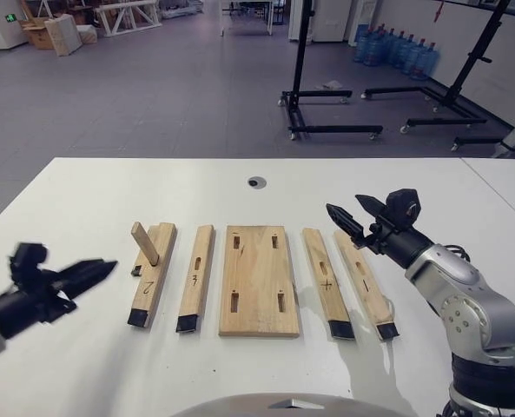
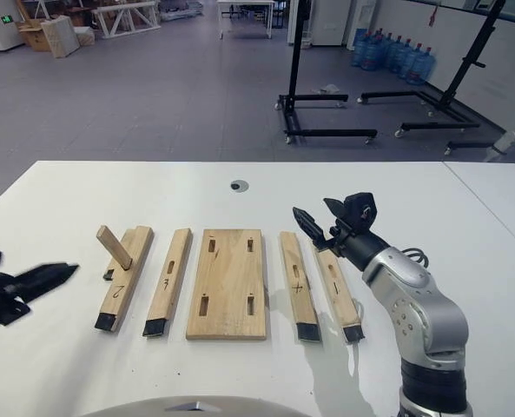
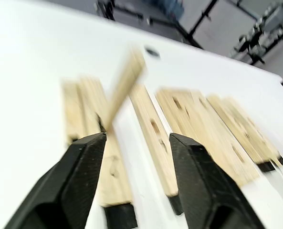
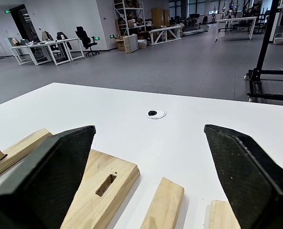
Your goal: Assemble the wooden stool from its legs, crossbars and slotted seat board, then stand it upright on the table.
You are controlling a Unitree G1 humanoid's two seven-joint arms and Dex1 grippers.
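The slotted seat board (image 1: 259, 280) lies flat mid-table. Two wooden legs (image 1: 153, 274) (image 1: 196, 278) lie to its left and two more (image 1: 326, 282) (image 1: 364, 278) to its right, all with dark end caps toward me. A short crossbar (image 1: 145, 243) leans tilted on the far-left leg. My left gripper (image 1: 101, 269) hovers open left of that leg, nothing between its fingers (image 3: 84, 162). My right gripper (image 1: 348, 208) stands open over the far ends of the right legs, empty; the right wrist view has the seat board (image 4: 100, 191) under it.
The white table (image 1: 83, 191) has a round cable hole (image 1: 257, 182) beyond the parts. A second table (image 1: 509, 174) adjoins at the right. Black wheeled stands (image 1: 326, 113) and water bottles (image 1: 396, 48) stand on the floor behind.
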